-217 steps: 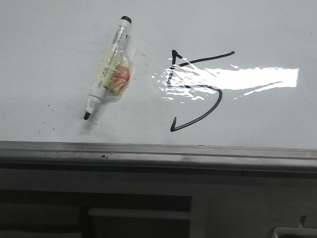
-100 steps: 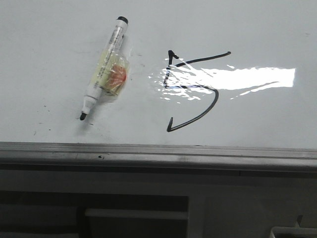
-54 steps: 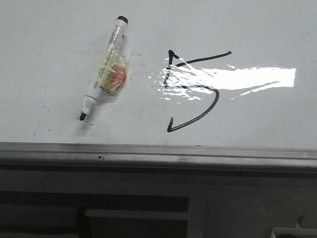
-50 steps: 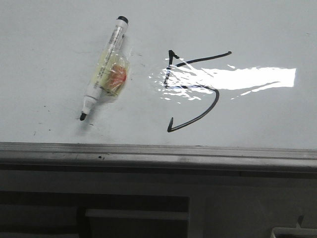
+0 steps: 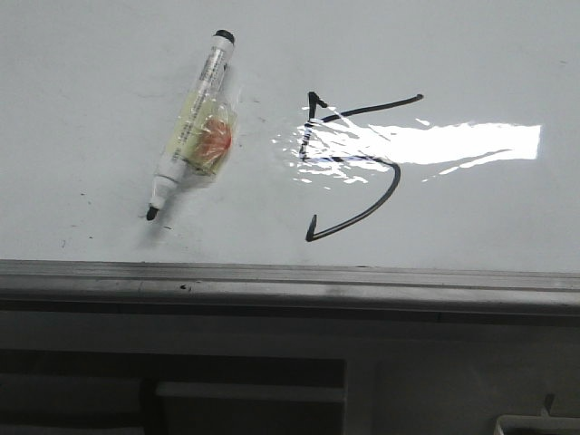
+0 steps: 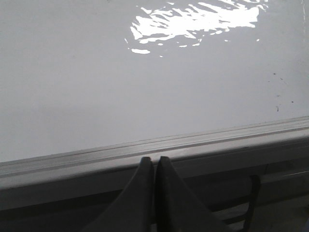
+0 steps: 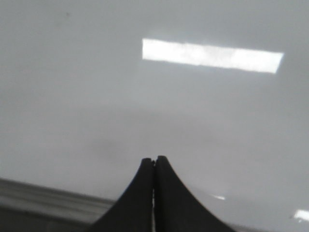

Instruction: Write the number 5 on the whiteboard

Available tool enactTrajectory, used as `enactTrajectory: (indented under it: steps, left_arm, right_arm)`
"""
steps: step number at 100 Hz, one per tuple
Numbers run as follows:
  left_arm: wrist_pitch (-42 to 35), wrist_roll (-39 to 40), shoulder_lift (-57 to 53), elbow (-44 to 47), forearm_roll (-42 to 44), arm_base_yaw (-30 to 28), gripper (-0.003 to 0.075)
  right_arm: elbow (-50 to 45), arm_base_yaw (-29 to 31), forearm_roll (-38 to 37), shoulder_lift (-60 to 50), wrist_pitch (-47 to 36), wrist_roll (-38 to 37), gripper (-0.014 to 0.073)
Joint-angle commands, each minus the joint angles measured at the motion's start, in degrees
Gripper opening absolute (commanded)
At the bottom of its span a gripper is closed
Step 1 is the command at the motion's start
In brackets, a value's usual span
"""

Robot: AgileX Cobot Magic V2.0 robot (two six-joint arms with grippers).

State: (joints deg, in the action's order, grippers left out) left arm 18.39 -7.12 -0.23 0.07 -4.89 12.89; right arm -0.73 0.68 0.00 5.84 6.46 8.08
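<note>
Since earlier, marker (image 5: 193, 127) and number 5 (image 5: 353, 168) sit slightly further left.

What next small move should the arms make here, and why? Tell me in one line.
Probably none beyond holding both arms back: the number 5 already stands complete on the whiteboard, the marker lies loose beside it, uncapped, and the left gripper and right gripper are both shut and empty.

Bright glare washes over the short vertical of the thin black hand-drawn number 5 (image 5: 355, 168). The glossy white whiteboard (image 5: 471, 54) runs past the front view's edges.
</note>
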Motion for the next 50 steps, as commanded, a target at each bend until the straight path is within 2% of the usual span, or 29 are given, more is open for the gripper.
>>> enactTrajectory:
  steps: [1,10,14,50]
  left_arm:
    - [-4.1,0.6,-1.5,1.3,-0.3,-0.1,-0.0020]
    - [-4.1,0.6,-1.5,1.3,-0.3,-0.1,-0.0020]
    - [-4.1,0.6,-1.5,1.3,-0.3,-0.1,-0.0020]
    - [-4.1,0.6,-1.5,1.3,-0.4,-0.1,-0.0020]
  right_arm:
    - [-1.2,0.4,0.0,-0.7,2.6,0.9,-0.0064]
    - [-1.2,0.4,-0.7,-3.7,10.8,1.0,-0.0064]
    - [-1.3,0.4,-1.0,-5.4,11.7,2.0,-0.0064]
    - [-1.3,0.5,-1.1,-7.4,11.1,2.1,-0.0064]
